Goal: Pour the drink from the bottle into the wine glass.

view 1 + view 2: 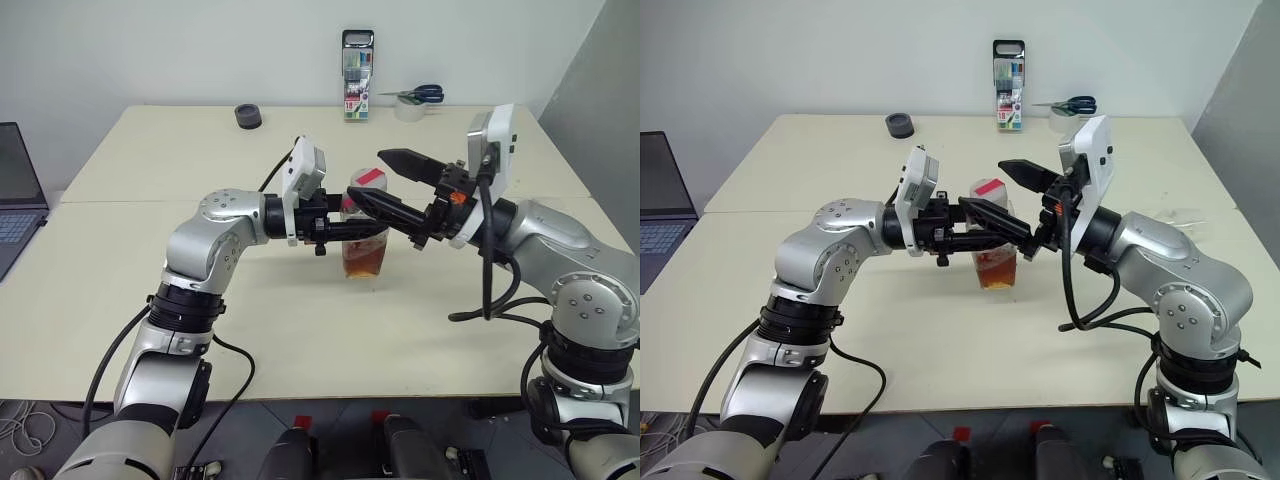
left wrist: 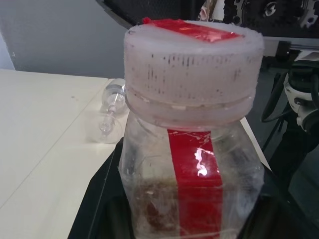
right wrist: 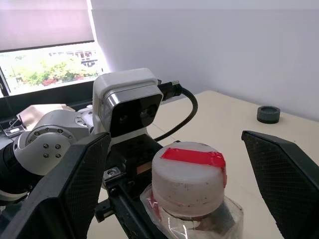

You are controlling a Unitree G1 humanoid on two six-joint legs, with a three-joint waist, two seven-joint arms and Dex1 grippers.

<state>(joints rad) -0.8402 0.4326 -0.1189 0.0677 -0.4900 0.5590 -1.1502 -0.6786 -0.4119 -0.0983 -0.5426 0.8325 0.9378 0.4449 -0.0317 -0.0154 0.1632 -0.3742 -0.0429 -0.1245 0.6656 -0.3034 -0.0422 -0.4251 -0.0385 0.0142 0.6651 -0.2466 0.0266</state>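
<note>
White-capped bottle (image 1: 365, 235) clenched upright in the left pincer (image 1: 362, 228).
Right pincer (image 3: 189, 174), released wide, flanks the cap (image 3: 188, 177), nearest for unscrewing.

No text, brand or number can be read anywhere. The upright pen pack (image 1: 357, 75) at the top centre of the left eye view carries small print too fine to make out, and the bottle (image 2: 192, 149) bears only plain red tape, without lettering.
</note>
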